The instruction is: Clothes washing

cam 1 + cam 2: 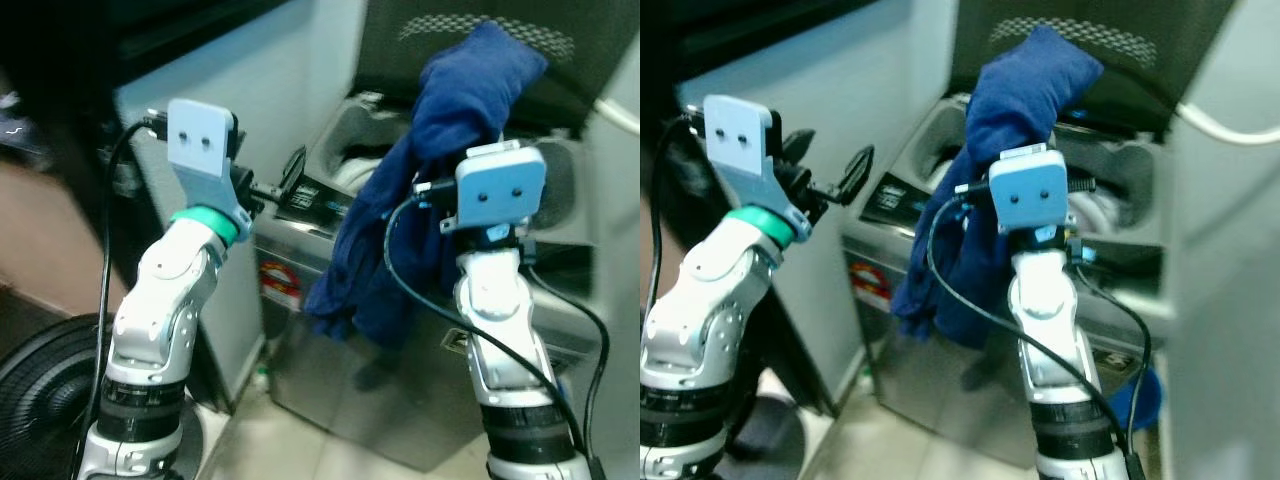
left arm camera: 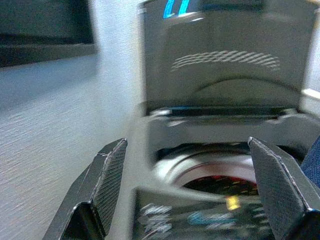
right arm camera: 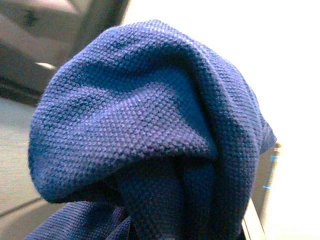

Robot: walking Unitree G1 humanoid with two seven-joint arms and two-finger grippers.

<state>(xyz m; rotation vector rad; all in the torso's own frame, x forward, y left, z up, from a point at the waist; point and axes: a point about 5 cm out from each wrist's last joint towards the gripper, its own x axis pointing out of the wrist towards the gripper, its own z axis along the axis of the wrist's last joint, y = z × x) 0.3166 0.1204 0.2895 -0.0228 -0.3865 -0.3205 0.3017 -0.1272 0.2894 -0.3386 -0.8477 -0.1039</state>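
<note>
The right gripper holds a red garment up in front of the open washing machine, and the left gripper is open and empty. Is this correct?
Not quite: the garment is dark blue, not red, as the right wrist view shows close up. The rest holds: the right gripper lifts it before the open washing machine, and the left gripper is open and empty.

Home laundry corner, top-loading washing machine [image 1: 400,330] with raised lid [image 1: 500,40], tiled floor [image 1: 290,440], fan [image 1: 40,380]

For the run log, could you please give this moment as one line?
right claw: holds blue garment raised over open washer | left claw: open, empty, beside washer
</note>
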